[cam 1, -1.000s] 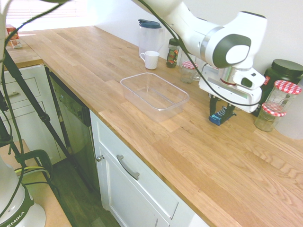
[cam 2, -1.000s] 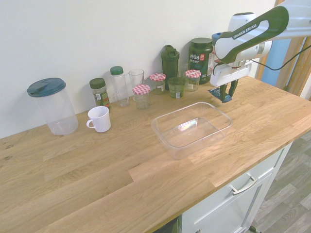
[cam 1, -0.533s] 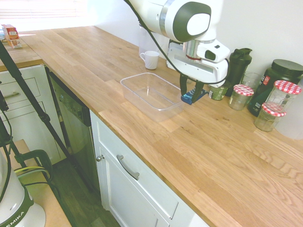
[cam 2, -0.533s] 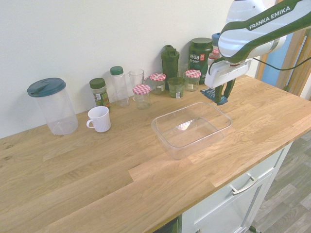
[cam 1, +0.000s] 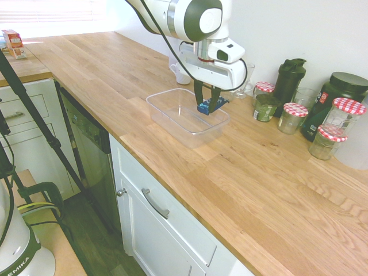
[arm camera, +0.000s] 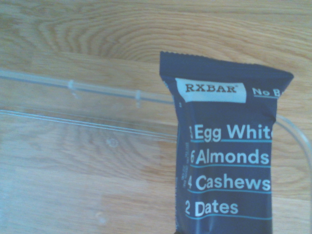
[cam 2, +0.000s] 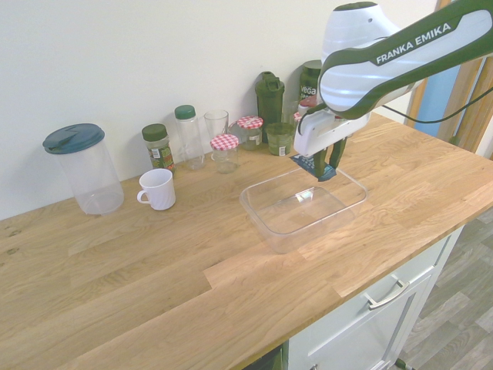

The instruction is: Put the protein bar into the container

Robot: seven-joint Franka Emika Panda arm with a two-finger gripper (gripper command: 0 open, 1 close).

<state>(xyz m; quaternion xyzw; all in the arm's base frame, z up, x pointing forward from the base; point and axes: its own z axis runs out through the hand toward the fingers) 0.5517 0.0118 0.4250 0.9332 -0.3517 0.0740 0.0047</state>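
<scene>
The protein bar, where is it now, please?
In the second exterior view, the protein bar hangs in the gripper at the container's wall-side rim.

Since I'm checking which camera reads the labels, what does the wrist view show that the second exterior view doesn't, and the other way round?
Only the wrist view: readable print on the dark-blue foil protein bar, "RXBAR" and "Almonds" among it.

Only the second exterior view: the white ribbed mug, the clear pitcher with a dark-blue lid, and the black two-fingered pincer gripping the bar.

Both: the bar and the clear rectangular plastic container, with wood countertop around it.
</scene>
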